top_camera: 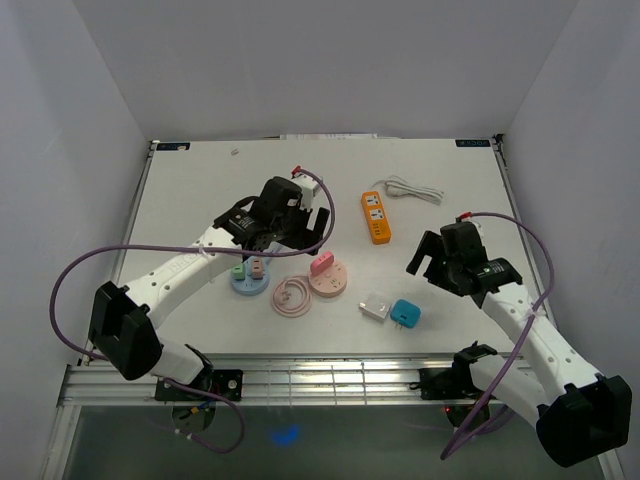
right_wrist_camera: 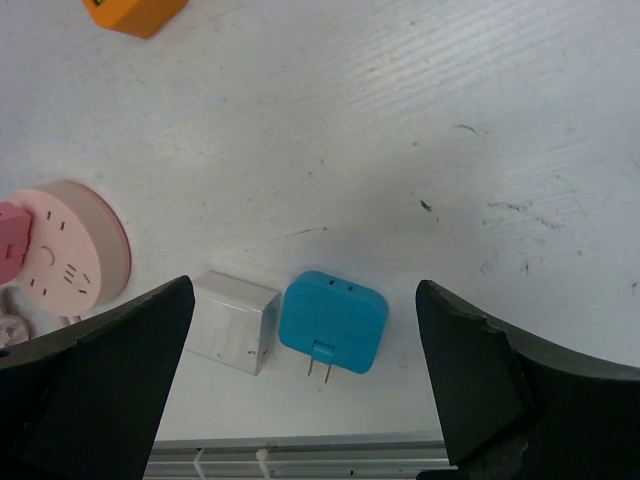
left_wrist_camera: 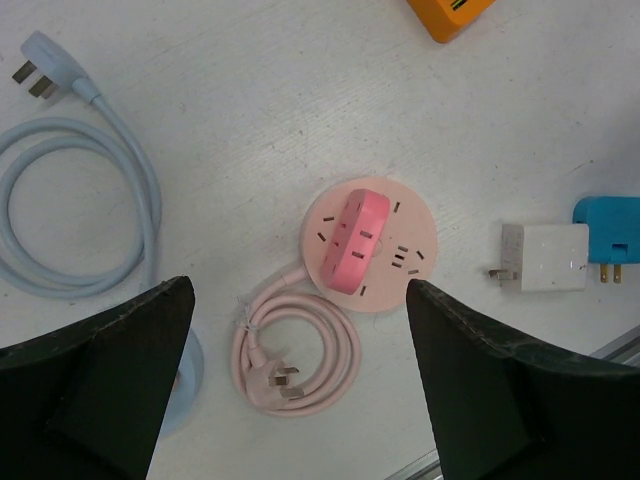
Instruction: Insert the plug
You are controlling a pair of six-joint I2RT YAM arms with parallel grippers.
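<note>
Both left gripper point(left_wrist_camera: 300, 290) and right gripper point(right_wrist_camera: 305, 290) gape empty; an off-centre pinch could skid the blue adapter point(right_wrist_camera: 333, 322).

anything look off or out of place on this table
Nothing is spilled or broken. The white adapter and blue adapter lie loose and unplugged on the table near its front edge, the blue one's prongs bare. A few dark scuffs mark the surface on the right.

This is looking like a robotics lab cell: plain white panels point(top_camera: 320, 60) are enclosing a white table point(top_camera: 200, 190) on its left, right and far sides. Aluminium rails point(top_camera: 330, 380) are running along its near edge.
</note>
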